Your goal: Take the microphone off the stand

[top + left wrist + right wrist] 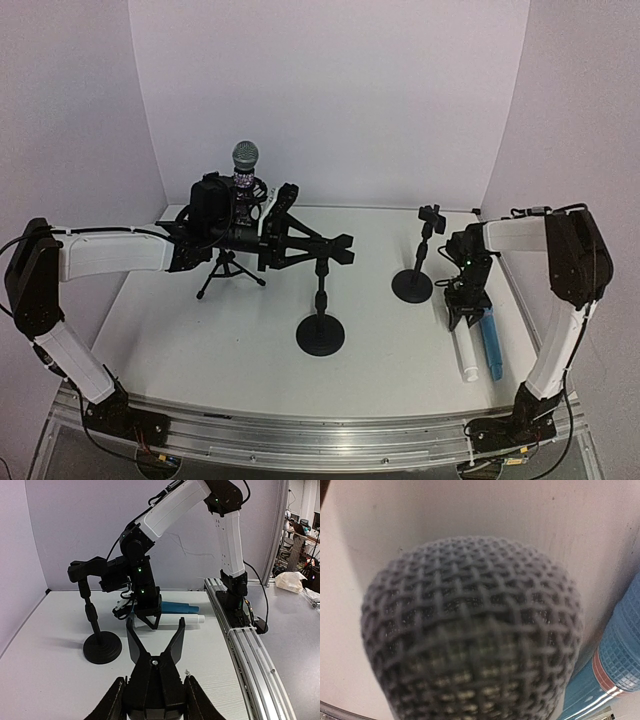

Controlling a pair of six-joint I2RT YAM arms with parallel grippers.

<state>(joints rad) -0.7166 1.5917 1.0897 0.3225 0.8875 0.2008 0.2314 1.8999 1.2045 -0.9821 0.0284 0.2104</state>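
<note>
Pale lilac walls closed round a white table [200, 340]. From overhead, the silver-grilled microphone [245, 156] stood upright in its tripod stand [230, 272], upper left of centre. The left gripper [347, 250] hung mid-frame, jaws closed on the clip at the top of a round-base stand [320, 335]. At right, the right gripper [467, 312] pointed down onto a white microphone [468, 358] lying just beside a blue microphone [493, 348], with a second round-base stand [412, 284] near.

Left wrist view: its fingers [132, 640] closed, the stand's black forked clip between.

Right wrist view: a mesh grille [470, 630] filled the frame, blue at lower right. Whether those jaws gripped, I couldn't tell.
</note>
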